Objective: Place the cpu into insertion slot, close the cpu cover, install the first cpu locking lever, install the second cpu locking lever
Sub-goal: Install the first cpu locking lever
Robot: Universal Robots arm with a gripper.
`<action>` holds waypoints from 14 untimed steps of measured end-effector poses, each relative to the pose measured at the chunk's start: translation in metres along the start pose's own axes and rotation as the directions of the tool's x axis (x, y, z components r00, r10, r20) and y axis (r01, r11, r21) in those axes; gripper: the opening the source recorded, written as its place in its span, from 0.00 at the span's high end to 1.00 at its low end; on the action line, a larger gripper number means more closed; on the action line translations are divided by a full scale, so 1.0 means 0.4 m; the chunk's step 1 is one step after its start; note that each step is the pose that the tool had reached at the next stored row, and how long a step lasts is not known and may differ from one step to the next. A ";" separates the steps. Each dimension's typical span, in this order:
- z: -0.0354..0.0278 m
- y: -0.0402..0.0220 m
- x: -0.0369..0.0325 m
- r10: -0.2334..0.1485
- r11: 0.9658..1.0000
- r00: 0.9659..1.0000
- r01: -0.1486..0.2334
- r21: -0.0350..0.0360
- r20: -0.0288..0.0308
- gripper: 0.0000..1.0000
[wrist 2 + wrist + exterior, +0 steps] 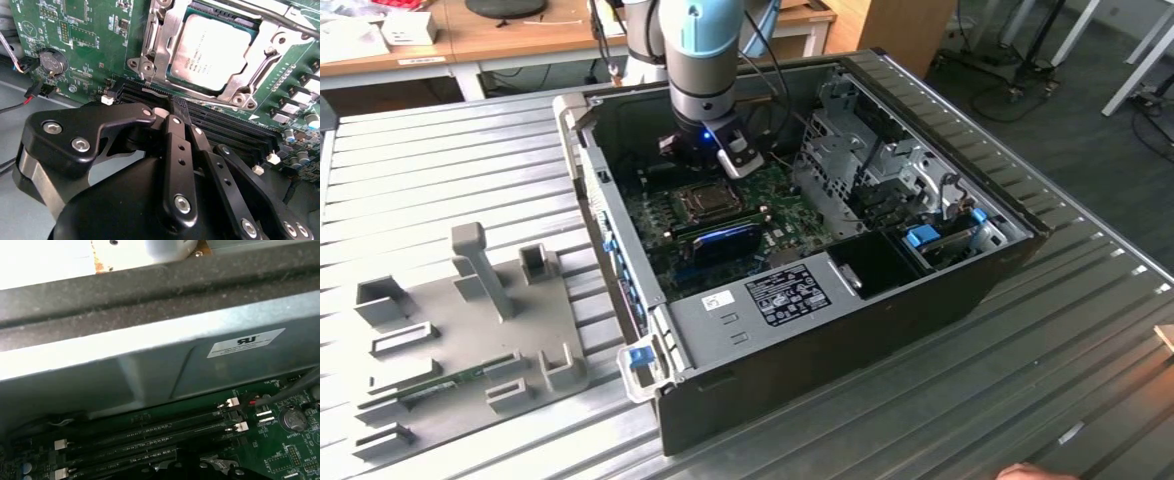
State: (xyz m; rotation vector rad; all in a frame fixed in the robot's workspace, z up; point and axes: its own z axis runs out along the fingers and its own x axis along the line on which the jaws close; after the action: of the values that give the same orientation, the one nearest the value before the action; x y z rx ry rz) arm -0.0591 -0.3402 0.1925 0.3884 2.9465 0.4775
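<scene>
While the cpu (pixel 215 50) lay in the insertion slot (pixel 186 82) with the cpu cover (pixel 161 42) down around it, the gripper (pixel 176 106), pressed together, hung just beside the cpu.

Room stands open above the insertion slot (pixel 704 203), with memory strips (pixel 230 127) and drive cage (pixel 843 160) alongside

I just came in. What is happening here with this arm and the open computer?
A robot arm reaches down into the open computer case. Its gripper is shut, with nothing seen in it, and hangs just over the black memory strips beside the socket. The cpu lies in the insertion slot, and the silver cpu cover lies flat around its edges. Whether the locking levers are latched cannot be told.
</scene>
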 end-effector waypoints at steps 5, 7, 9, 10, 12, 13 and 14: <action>0.000 0.000 0.001 0.031 1.000 0.999 -0.031 0.003 0.011 0.89; 0.000 0.000 0.003 0.037 0.999 0.999 -0.037 0.003 0.014 0.89; 0.000 0.000 0.005 0.041 0.999 0.999 -0.041 0.003 0.016 0.89; -0.001 0.000 0.006 0.043 0.999 0.999 -0.043 0.003 0.017 0.89; -0.001 0.000 0.008 0.046 0.999 0.999 -0.046 0.003 0.019 0.89; -0.001 0.000 0.009 0.047 0.999 0.999 -0.047 0.003 0.020 0.89; -0.001 0.000 0.010 0.049 0.999 0.999 -0.049 0.003 0.021 0.89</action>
State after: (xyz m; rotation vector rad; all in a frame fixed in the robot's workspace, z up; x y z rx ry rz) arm -0.0629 -0.3391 0.1926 0.4637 2.9235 0.4715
